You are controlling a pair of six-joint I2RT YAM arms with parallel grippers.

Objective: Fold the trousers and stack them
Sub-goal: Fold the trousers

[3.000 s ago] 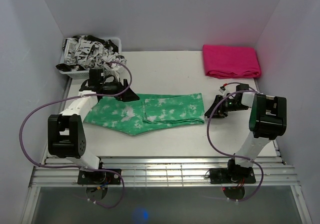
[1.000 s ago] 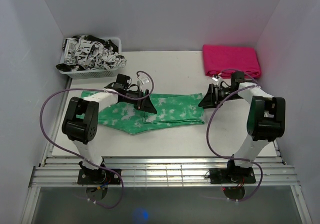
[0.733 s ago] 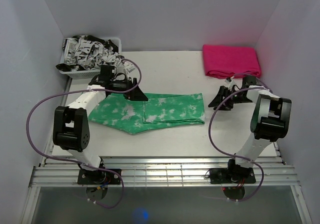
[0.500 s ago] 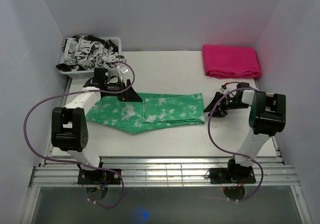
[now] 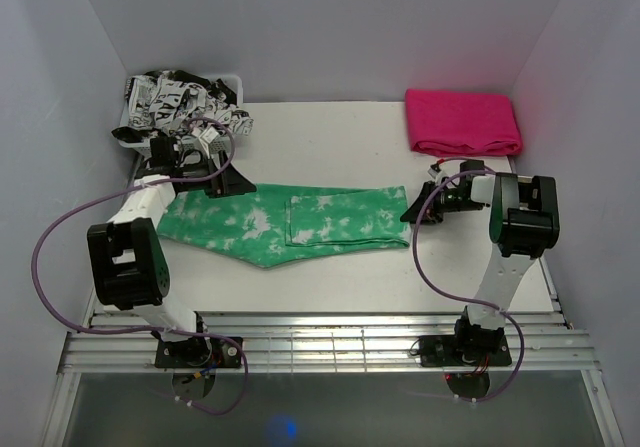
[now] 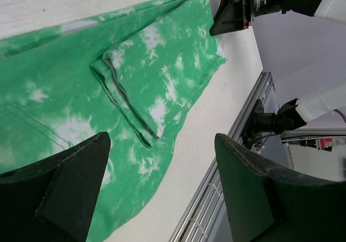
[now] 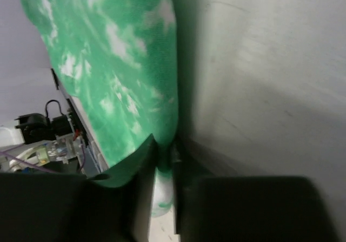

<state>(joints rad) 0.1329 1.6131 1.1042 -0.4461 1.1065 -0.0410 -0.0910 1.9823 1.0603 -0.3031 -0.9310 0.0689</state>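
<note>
– Top external: we see trousers (image 5: 290, 222) flat on table (image 5: 350, 137); left gripper (image 5: 232, 184) splayed wide over their left end.
– We agree; right wrist: right gripper (image 7: 164, 166) clamped on their right edge.

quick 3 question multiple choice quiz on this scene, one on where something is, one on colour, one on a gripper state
1. Where is the pink folded cloth?
A. in the basket
B. at the far right corner of the table
C. under the left arm

2. What colour are the trousers lying between the two arms?
A. green with white blotches
B. plain black
C. yellow

3. How is the left gripper?
A. shut on the trousers
B. shut on the basket
C. open, holding nothing

Answers:
1 B, the top view shows it lying alone at the far right of the table, away from the basket.
2 A, all three views show green fabric with white patches.
3 C, the left wrist view shows its fingers spread wide above the trousers with nothing between them.
</note>
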